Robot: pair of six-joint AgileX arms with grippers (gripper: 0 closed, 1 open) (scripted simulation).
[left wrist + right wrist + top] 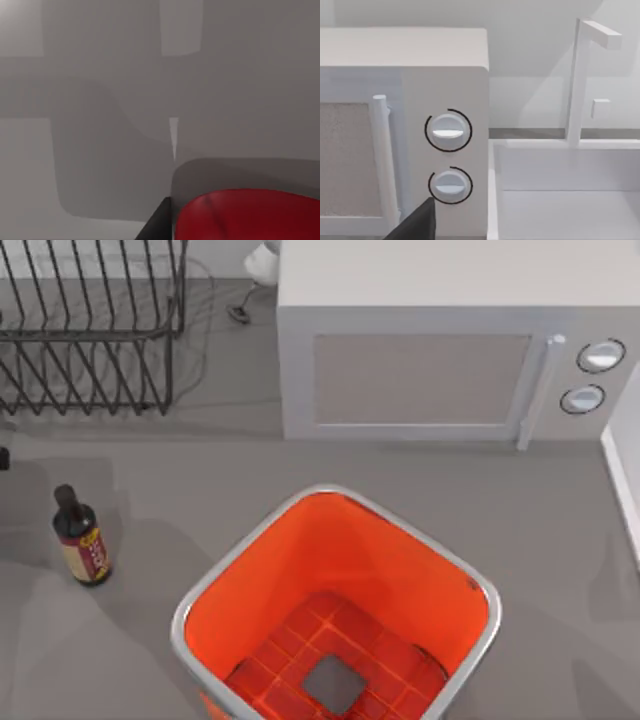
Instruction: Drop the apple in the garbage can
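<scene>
- Looking through the left wrist view, we see the apple (250,215) very close under our left arm's camera, a red rounded mass beside a dark gripper finger (157,222), with grey desk (100,150) beyond it.
- We judge the apple sits at or within the left gripper, but we cannot tell whether the gripper is closed on it or only beside it.
- The apple is round, so it has no long axis and points no way that matters for a drop.
- The garbage can (480,590) stands at the near middle of the desk, mouth open upward, orange inside, well right of the brown bottle (82,538).
- We reckon the left arm is the nearer one, and the coming move turns on carrying the apple rightward until it is above the can's rim.
- The right wrist view faces the microwave (445,65) dials and a white sink (560,200) at the far right; its gripper's spread we cannot tell.
</scene>
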